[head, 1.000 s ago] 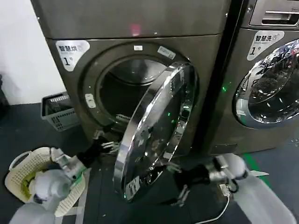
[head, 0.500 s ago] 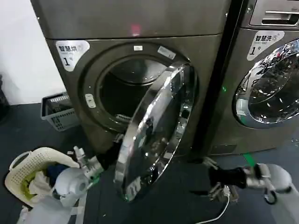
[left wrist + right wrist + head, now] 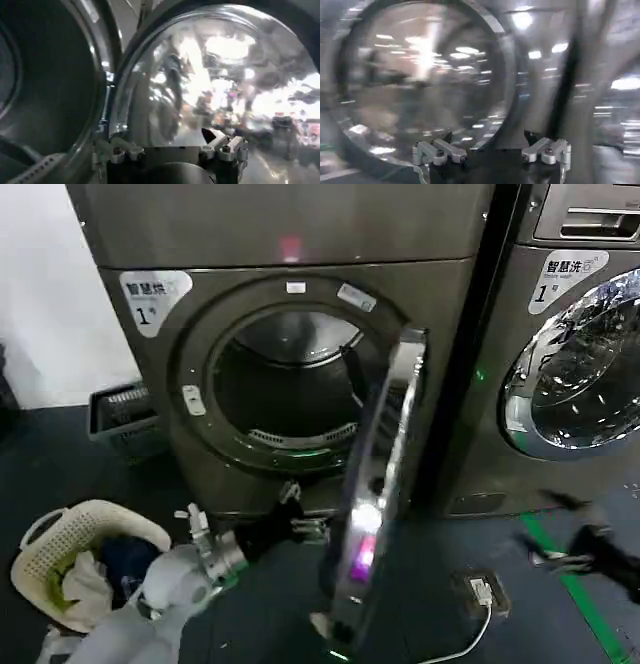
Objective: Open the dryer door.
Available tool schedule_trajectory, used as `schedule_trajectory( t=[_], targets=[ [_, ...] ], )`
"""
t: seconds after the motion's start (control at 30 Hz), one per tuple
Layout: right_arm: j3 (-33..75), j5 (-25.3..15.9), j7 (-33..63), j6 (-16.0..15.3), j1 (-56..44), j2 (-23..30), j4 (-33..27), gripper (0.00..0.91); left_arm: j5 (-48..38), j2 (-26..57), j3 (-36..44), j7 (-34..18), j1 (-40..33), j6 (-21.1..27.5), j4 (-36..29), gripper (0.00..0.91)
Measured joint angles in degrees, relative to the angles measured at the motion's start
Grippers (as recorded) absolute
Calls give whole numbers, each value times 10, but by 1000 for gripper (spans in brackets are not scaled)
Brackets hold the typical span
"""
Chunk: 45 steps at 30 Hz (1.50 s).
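The swing-open step looks nearly finished. Low on the left, the left pincer reaches in under the dryer's drum opening, just beside the inner face of the dryer door; its fingers stand spread wide, holding nothing, and whether a tip touches the glass cannot be told. The door stands edge-on to the head camera, hinged at the right of the opening. Next it probably needs one more outward push, then a withdrawal. Far right, the right pincer hangs well apart from the door, wide open and empty
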Motion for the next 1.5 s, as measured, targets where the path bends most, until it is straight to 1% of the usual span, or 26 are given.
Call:
schedule_trajectory(
  t=[0.1, 0.13, 0.2, 0.3, 0.37, 0.47, 0.6, 0.7, 0.77, 0.83, 0.93, 1.0, 1.17, 1.23, 1.37, 1.5],
  targets=[
    [43, 12, 80, -3, -24, 11, 14, 907, 5, -1, 22, -4, -9, -1, -3, 907],
    [55, 18, 105, -10, -31, 15, 19, 907, 5, -3, 30, -5, -12, -1, -4, 907],
    [78, 36, 161, -39, -45, 26, 34, 907, 8, -4, 49, -5, -19, -4, -5, 907],
    [108, 39, 236, -73, -55, 42, 61, 907, 11, -5, 81, -10, -34, -7, -5, 907],
    [131, 24, 289, -106, -61, 56, 84, 907, 15, -6, 102, -10, -45, -13, -2, 907],
    [160, -9, 348, -127, -69, 76, 109, 907, 16, -6, 135, -14, -63, -18, 6, 907],
    [198, -63, 423, -166, -79, 99, 130, 907, 11, -16, 181, -22, -94, -22, 20, 907],
    [232, -88, 471, -173, -91, 115, 134, 907, 11, -26, 211, -23, -118, -22, 30, 907],
    [252, -90, 493, -184, -97, 121, 138, 907, 10, -33, 230, -25, -134, -22, 37, 907],
    [275, -91, 522, -187, -104, 124, 142, 907, 10, -42, 250, -25, -150, -22, 45, 907],
    [306, -93, 563, -208, -114, 123, 149, 907, 7, -53, 277, -26, -173, -22, 57, 907],
    [329, -97, 588, -227, -118, 123, 155, 907, 9, -61, 292, -28, -185, -22, 64, 907],
    [375, -131, 618, -231, -120, 126, 157, 907, 8, -85, 324, -39, -209, -20, 79, 907],
    [391, -143, 619, -226, -119, 125, 150, 907, 8, -95, 336, -40, -217, -20, 87, 907],
    [417, -155, 632, -232, -117, 117, 133, 907, 10, -121, 355, -51, -240, -21, 111, 907],
    [439, -162, 631, -235, -119, 118, 135, 907, 7, -145, 368, -58, -262, -22, 139, 907]
  ],
)
